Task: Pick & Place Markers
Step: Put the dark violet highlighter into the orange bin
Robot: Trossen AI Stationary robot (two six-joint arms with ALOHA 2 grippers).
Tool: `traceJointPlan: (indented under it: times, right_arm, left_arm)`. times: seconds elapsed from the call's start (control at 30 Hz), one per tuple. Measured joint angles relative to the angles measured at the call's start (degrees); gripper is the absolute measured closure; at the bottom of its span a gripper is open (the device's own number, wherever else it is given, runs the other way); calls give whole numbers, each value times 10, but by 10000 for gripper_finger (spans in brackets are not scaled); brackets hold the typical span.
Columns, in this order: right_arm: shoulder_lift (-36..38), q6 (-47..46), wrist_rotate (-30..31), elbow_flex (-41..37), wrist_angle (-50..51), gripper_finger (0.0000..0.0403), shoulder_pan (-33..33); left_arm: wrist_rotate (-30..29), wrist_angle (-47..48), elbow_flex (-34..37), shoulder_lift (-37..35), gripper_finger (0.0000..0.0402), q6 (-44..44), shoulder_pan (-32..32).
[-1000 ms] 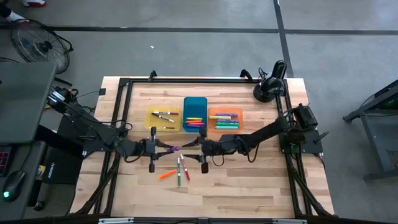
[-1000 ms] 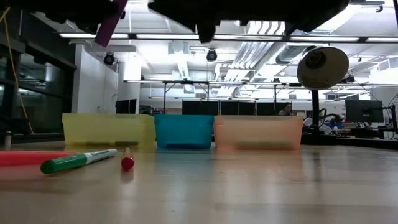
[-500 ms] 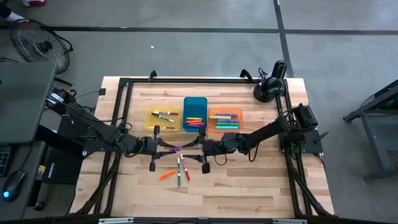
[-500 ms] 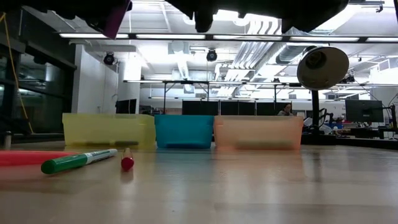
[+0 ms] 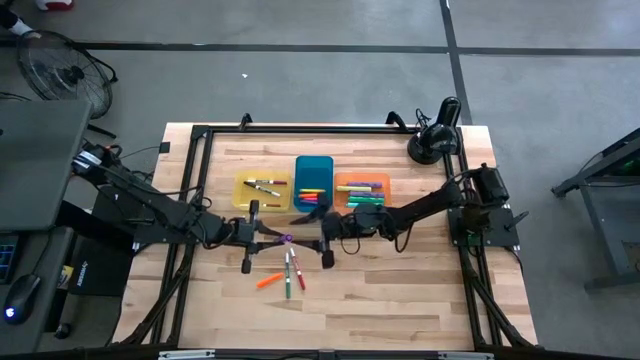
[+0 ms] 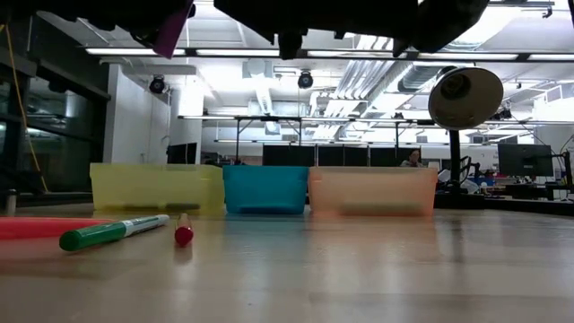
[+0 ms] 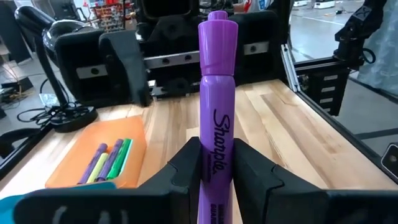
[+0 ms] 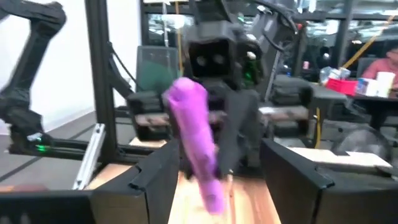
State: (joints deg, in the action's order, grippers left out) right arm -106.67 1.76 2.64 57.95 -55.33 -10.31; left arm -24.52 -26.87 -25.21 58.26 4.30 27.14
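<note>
Here the left gripper (image 5: 272, 239) hangs above the middle of the desk (image 5: 400, 290), its jaws clamped on a purple marker (image 7: 217, 124) that stands upright. In the left wrist view the marker stands between the two fingers (image 7: 186, 165), the word Sharpie readable along its barrel. The right gripper (image 5: 322, 233) faces it from just beside, its jaws spread wide on either side of the marker's free end without touching it; the right wrist view shows the purple marker between those open fingers (image 8: 155, 171).

Below the two grippers, toward the desk's near edge, loose markers lie on the wood: an orange one (image 5: 268, 281), a green one (image 5: 288, 281) and a red one (image 5: 298, 276), close together. From desk height the green marker lies flat with the red one's tip just beside it.

Toward the far edge stand three trays in a row: a yellow tray (image 5: 240, 201) with a few markers in it, a blue tray (image 5: 313, 164) with several mixed colours, and an orange tray (image 5: 337, 181) holding a stack of green, yellow and purple markers. A black lamp (image 5: 435, 137) sits at the far right corner of the desk.
</note>
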Motion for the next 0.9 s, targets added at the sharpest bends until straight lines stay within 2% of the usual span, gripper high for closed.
traceJointPlan:
  times: [0.17, 0.47, 0.63, 0.9]
  right_arm:
    - [-27, 9, -31, 50, 22, 191, -1]
    - [-55, 37, -11, 107, 70, 205, 2]
    - [-55, 38, -11, 107, 86, 249, 2]
    - [-56, 38, -10, 107, 108, 346, 2]
  left_arm:
    - [24, 0, 0, 0, 334, -1, -22]
    - [42, 19, 0, 0, 334, -16, -28]
    - [42, 17, 0, 0, 334, -16, -28]
    - [45, 17, 0, 0, 334, -22, -28]
